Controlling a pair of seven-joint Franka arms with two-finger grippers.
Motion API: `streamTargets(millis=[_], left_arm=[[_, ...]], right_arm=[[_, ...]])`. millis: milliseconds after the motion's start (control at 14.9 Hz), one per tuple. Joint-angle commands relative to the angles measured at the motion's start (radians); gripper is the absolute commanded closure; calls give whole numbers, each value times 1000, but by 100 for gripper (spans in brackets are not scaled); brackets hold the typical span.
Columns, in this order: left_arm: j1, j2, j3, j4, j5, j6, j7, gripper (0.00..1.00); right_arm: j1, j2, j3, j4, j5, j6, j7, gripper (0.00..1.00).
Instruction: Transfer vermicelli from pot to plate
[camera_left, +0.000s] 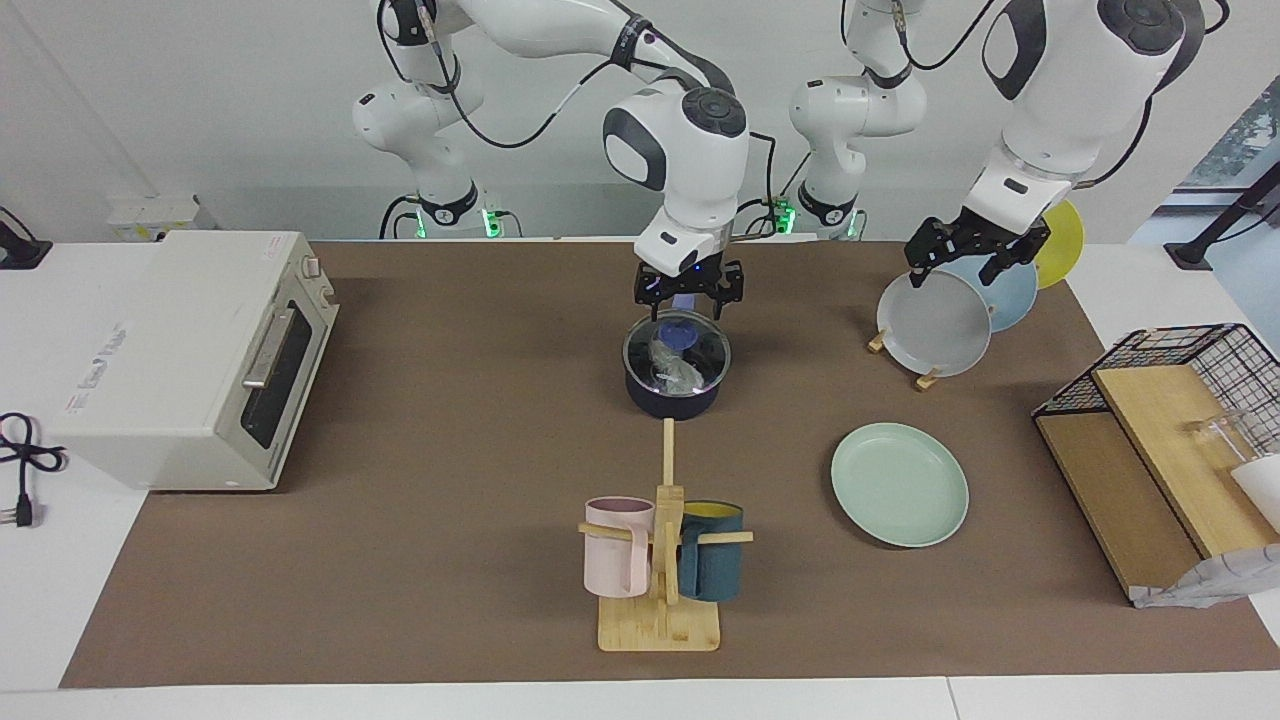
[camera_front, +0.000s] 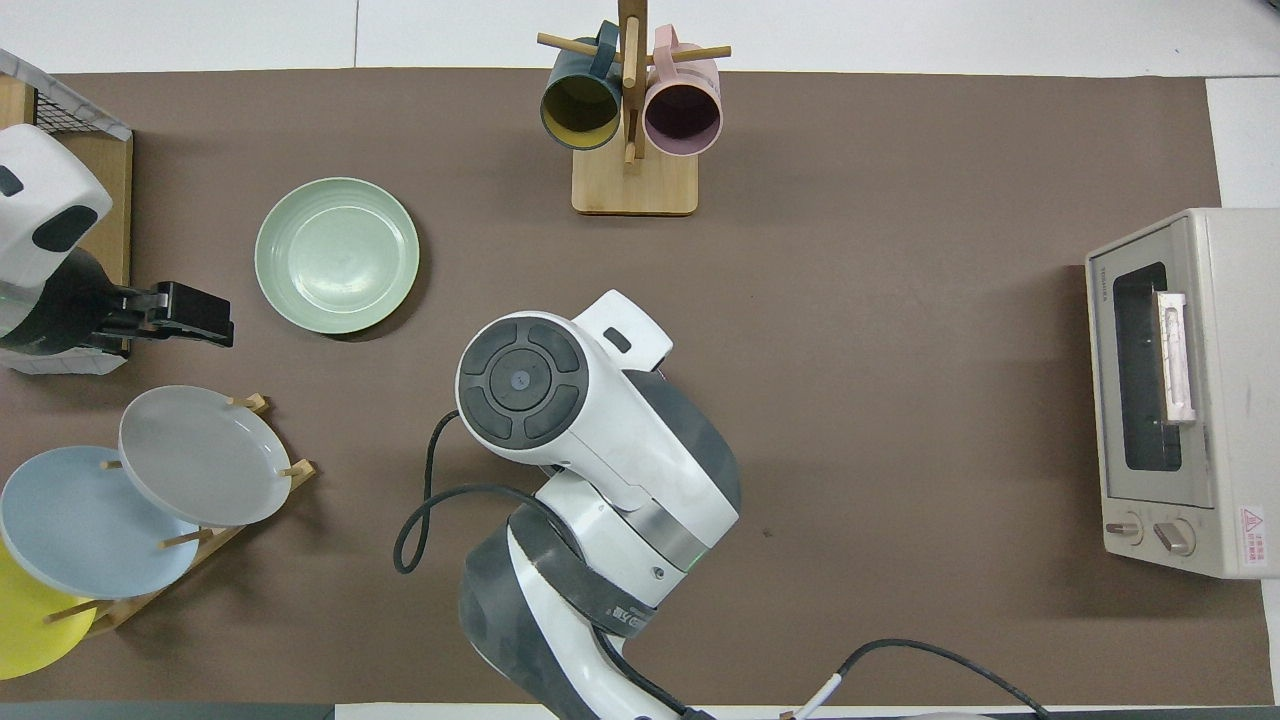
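The navy pot (camera_left: 676, 396) stands mid-table with a clear glass lid (camera_left: 700, 352) with a blue knob (camera_left: 683, 331) on it. The vermicelli (camera_left: 668, 372) shows through the lid as a shiny clear bag inside the pot. My right gripper (camera_left: 688, 296) hangs just above the knob with its fingers apart and empty. In the overhead view the right arm hides the pot. The mint-green plate (camera_left: 900, 485) (camera_front: 337, 255) lies bare, farther from the robots and toward the left arm's end. My left gripper (camera_left: 958, 272) (camera_front: 215, 325) waits open above the plate rack.
A wooden rack holds a grey plate (camera_left: 935, 325), a light blue plate (camera_left: 1010, 290) and a yellow plate (camera_left: 1062, 240). A mug tree (camera_left: 660, 560) with pink and teal mugs stands farther out than the pot. A toaster oven (camera_left: 200, 360) and a wire basket (camera_left: 1190, 360) sit at the table's ends.
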Motion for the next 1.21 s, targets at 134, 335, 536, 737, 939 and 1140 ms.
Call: streamTargets(millis=[134, 335, 536, 737, 939, 1140], left_arm=[[-3, -22, 3, -20, 21, 8, -5, 0], [-3, -22, 3, -19, 21, 8, -5, 0], [-3, -22, 4, -19, 21, 8, -5, 0], [-3, -22, 3, -19, 21, 8, -5, 0], [-3, -22, 3, -19, 21, 8, -5, 0], [-3, -22, 4, -19, 21, 8, -5, 0]], right_arm=[[0, 11, 5, -39, -16, 50, 19, 0], [0, 14, 5, -57, -16, 68, 21, 0], [1, 11, 5, -79, -16, 94, 22, 0], [1, 8, 5, -116, -16, 140, 21, 0], [0, 8, 5, -114, -16, 140, 18, 0], [-4, 8, 5, -111, -17, 136, 10, 7]])
